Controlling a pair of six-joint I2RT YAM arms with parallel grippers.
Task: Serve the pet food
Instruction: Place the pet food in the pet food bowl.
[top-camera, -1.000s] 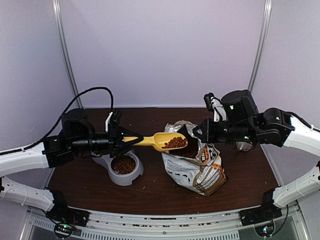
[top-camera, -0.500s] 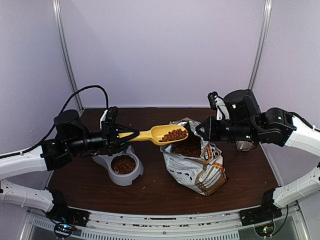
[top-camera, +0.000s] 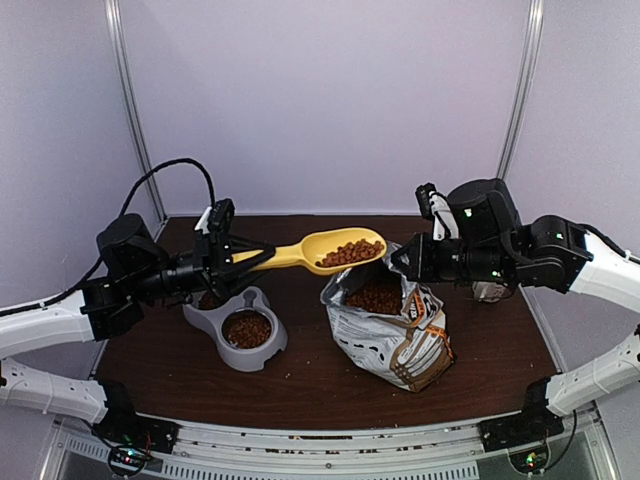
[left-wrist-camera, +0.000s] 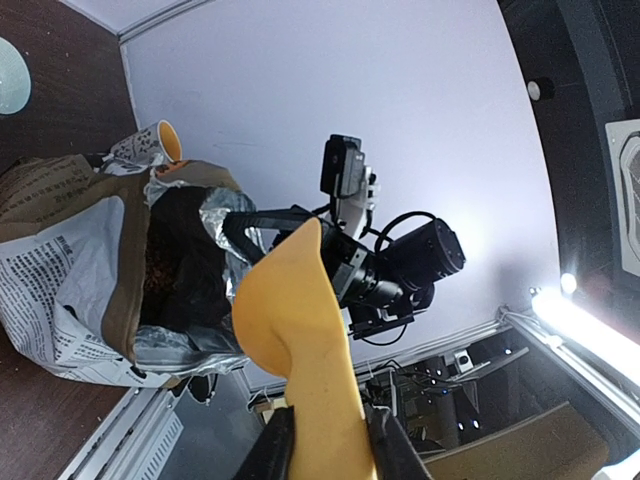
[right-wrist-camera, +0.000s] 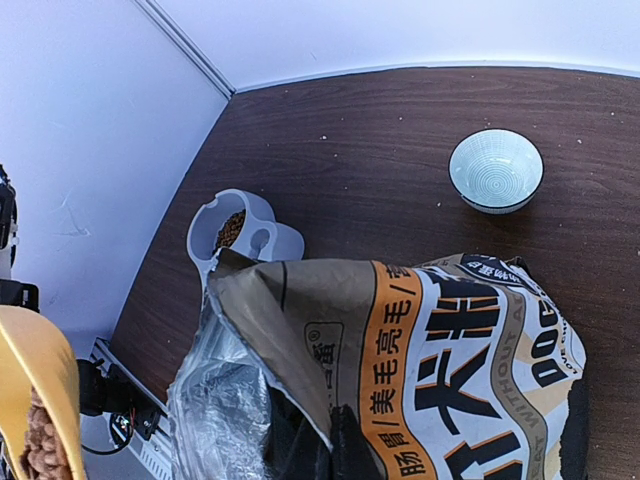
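Note:
My left gripper (top-camera: 240, 258) is shut on the handle of a yellow scoop (top-camera: 335, 245), held level above the table between the feeder and the bag. The scoop carries a heap of pet food (top-camera: 350, 252). In the left wrist view only the scoop's underside (left-wrist-camera: 295, 310) shows, between my fingers (left-wrist-camera: 275, 445). My right gripper (top-camera: 402, 265) is shut on the top edge of the printed bag (top-camera: 395, 335) and holds its mouth open, with more pet food (top-camera: 377, 297) inside. The grey feeder (top-camera: 240, 340) below the left arm holds kibble (top-camera: 246, 328).
A small pale ribbed bowl (right-wrist-camera: 496, 170) stands on the dark table beyond the bag. Pale enclosure walls close in the back and both sides. The right arm's body (top-camera: 480, 240) hangs over the bag's right side.
The left gripper has lifted the loaded scoop out of the bag's mouth and drawn it up and slightly left. The right gripper has kept its hold on the bag.

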